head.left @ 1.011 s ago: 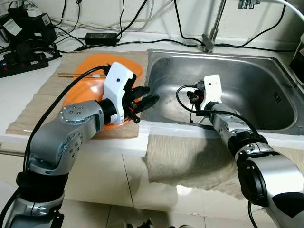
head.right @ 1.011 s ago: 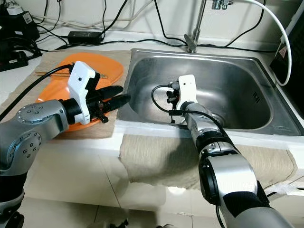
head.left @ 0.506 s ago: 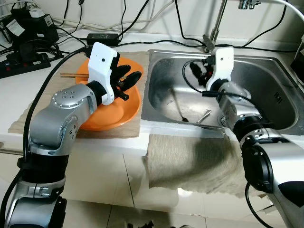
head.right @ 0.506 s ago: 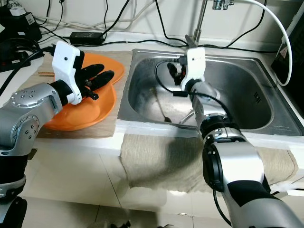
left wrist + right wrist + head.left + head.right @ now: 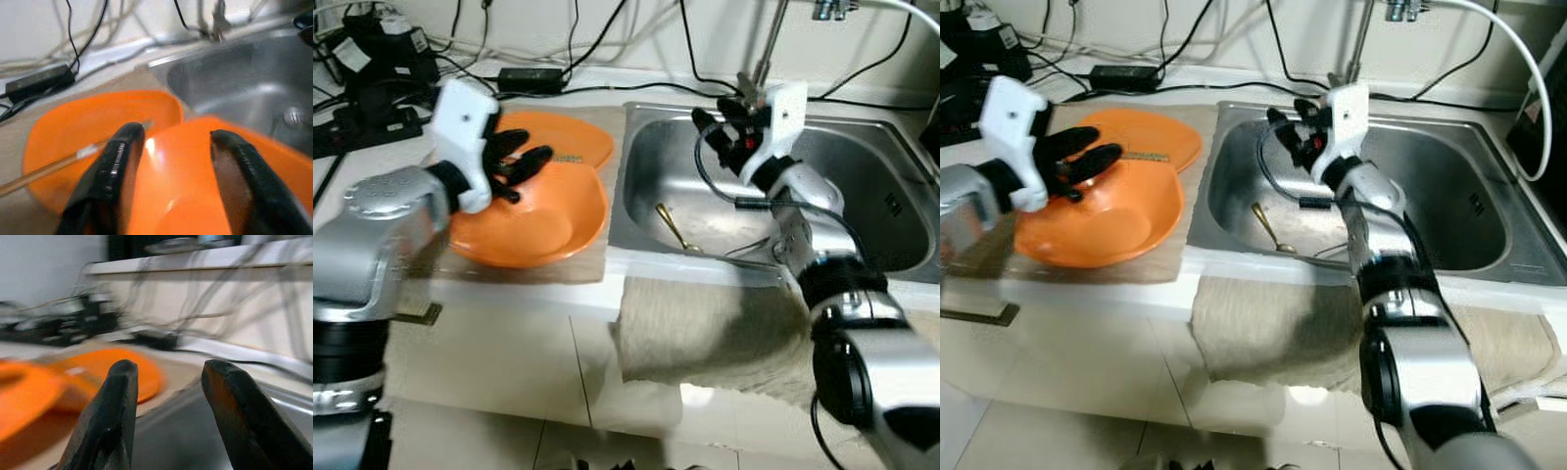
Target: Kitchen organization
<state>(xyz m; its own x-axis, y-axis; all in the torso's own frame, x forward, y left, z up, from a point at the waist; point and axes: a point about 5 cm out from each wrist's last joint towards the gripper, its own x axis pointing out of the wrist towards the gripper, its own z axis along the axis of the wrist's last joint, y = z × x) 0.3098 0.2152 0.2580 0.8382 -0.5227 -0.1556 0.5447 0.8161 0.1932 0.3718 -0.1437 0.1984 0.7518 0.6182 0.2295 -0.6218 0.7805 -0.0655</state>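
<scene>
Countertop [image 5: 382, 162] with steel sink [image 5: 862, 186], cables [image 5: 558, 39] along back wall.

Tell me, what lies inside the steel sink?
Inside the stainless steel sink lies a gold-coloured metal spoon near its front left, and a thin metal utensil beside it. The right arm covers part of the basin.

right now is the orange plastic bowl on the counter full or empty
Empty. The orange plastic bowl shows a bare, glossy inside in the head views, and the open left gripper hovering over its rim holds nothing.
</scene>
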